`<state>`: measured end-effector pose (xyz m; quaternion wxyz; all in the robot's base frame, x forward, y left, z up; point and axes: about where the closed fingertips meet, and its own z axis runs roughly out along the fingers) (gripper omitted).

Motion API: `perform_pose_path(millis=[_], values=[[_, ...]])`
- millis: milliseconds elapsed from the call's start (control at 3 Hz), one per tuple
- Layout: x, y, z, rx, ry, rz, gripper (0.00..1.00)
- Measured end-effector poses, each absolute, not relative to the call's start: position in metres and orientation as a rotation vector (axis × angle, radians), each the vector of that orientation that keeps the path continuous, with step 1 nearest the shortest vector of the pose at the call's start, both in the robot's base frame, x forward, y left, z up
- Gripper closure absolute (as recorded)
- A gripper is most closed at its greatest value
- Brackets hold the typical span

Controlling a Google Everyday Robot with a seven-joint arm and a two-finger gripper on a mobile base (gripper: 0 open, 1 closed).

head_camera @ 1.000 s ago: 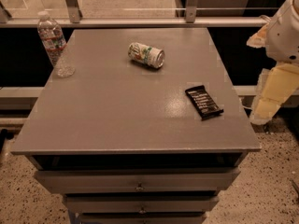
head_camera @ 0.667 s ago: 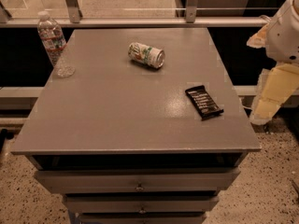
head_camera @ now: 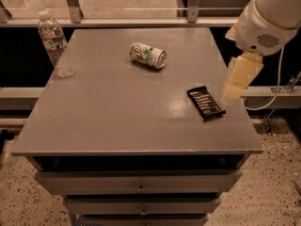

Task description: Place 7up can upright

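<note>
Noted flat black bar (head_camera: pixel 205 103) nearest, by right edge of table (head_camera: pixel 117 126); gripper (head_camera: pixel 239 79) just beside it, above that edge, open. Found 7up can (head_camera: pixel 147 55) farther back, lying on its side, well apart from gripper. Logged water bottle (head_camera: pixel 54 44) upright, far-left corner
</note>
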<state>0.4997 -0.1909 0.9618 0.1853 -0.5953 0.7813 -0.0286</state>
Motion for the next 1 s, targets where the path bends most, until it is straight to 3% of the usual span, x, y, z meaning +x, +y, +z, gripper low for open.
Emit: perform_pose_path(millis=[1000], values=[[0.649,-0.109,0.946,-1.543,2.179,-0.011,0.0]])
